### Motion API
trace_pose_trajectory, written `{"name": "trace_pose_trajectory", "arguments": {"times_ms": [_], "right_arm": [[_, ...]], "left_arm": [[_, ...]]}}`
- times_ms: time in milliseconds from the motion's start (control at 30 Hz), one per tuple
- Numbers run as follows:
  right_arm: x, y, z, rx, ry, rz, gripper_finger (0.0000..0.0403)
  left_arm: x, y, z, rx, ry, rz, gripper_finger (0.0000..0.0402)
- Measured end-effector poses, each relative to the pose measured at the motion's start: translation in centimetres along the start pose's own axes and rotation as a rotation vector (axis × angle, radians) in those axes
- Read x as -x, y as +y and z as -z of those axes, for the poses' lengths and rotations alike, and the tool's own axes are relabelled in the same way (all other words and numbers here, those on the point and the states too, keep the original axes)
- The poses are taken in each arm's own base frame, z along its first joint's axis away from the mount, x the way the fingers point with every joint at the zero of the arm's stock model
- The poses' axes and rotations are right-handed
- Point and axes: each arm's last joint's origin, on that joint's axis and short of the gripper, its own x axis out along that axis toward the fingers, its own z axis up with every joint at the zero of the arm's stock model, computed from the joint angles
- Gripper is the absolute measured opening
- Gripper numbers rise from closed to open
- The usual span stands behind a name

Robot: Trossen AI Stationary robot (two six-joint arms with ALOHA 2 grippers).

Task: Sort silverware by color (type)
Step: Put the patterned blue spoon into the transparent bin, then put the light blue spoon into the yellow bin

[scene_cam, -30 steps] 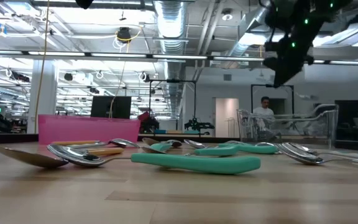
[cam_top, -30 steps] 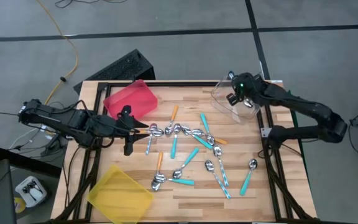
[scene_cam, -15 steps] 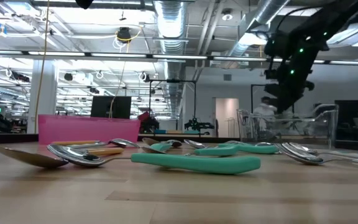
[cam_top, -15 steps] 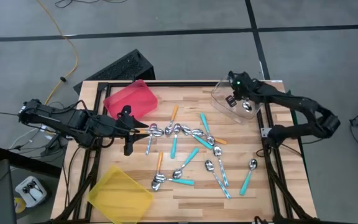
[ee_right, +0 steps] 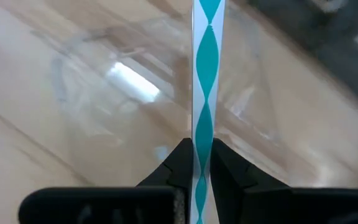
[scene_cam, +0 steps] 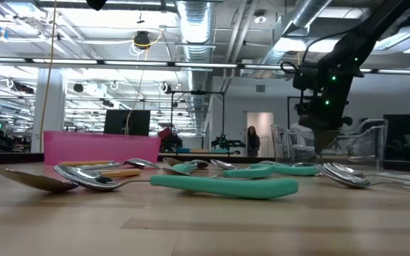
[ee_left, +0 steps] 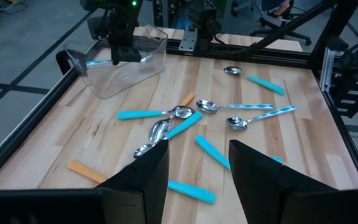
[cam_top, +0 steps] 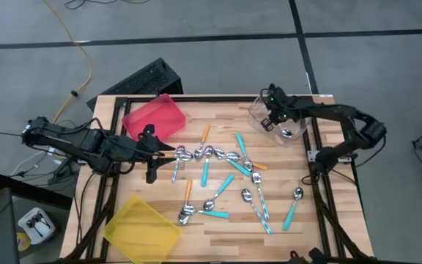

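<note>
One striped teal-and-white spoon handle (ee_right: 202, 81) pinched in the right gripper (cam_top: 272, 110) fingers over the clear bin (cam_top: 278, 122) at the table's (cam_top: 218, 226) far right, other spoons (cam_top: 229, 158) scattered mid-table, left gripper (cam_top: 165, 154) fingers parted, empty, beside the red bin (cam_top: 154, 117).

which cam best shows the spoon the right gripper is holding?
Right wrist view: the right gripper pinches the striped teal-and-white handle, with the clear bin behind. Left wrist view shows a distant sliver of handle; in the high and low views the arm hides it.

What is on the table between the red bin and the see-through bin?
In the high view, an orange-handled spoon and a teal-handled spoon reach into the gap between the red bin and the clear bin; the rest is bare wood.
</note>
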Motion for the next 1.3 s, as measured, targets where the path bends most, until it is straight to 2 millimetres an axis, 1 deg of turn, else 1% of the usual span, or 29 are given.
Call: {"name": "trace_pose_trajectory", "arguments": {"times_ms": [133, 233, 367, 467, 567, 667, 833, 933, 1067, 1200, 1300], "right_arm": [[-0.1, -0.1, 0.0, -0.004, 0.003, -0.009, 0.0076], [0.2, -0.1, 0.0, -0.002, -0.005, -0.007, 0.0096], [1.1, -0.4, 0.0, -0.004, -0.038, 0.006, 0.0130], [2.4, -0.6, -0.1, -0.019, -0.090, 0.007, 0.0158], [4.5, -1.0, -0.6, -0.056, -0.149, 0.002, 0.0180], [7.5, -1.4, -1.1, -0.117, -0.223, -0.010, 0.0195], [12.4, -1.0, -0.7, -0.170, -0.311, -0.068, 0.0202], [14.6, -0.2, 0.1, -0.174, -0.329, -0.121, 0.0203], [16.3, 1.9, 1.4, -0.140, -0.330, -0.267, 0.0203], [17.1, 5.0, 2.4, -0.022, -0.299, -0.383, 0.0203], [17.1, 7.8, 2.9, 0.084, -0.271, -0.448, 0.0203]], "left_arm": [[0.0, 0.0, 0.0, 0.000, 0.000, 0.000, 0.0151], [0.0, 0.0, 0.0, 0.000, 0.000, 0.000, 0.0151], [0.0, 0.0, 0.0, -0.004, 0.000, 0.000, 0.0151], [0.0, 0.0, 0.0, -0.006, -0.003, -0.013, 0.0151], [0.0, 0.1, 0.0, -0.008, -0.008, -0.033, 0.0151], [0.0, 0.1, 0.0, -0.008, -0.012, -0.047, 0.0151], [0.0, 0.1, 0.0, -0.026, -0.012, -0.049, 0.0151], [0.0, 0.1, 0.0, -0.037, -0.011, -0.049, 0.0151], [0.0, 0.2, 0.0, -0.045, -0.011, -0.050, 0.0151], [0.0, 0.2, 0.0, -0.045, -0.011, -0.051, 0.0151], [0.0, 0.2, 0.0, -0.045, -0.011, -0.051, 0.0151]]}}
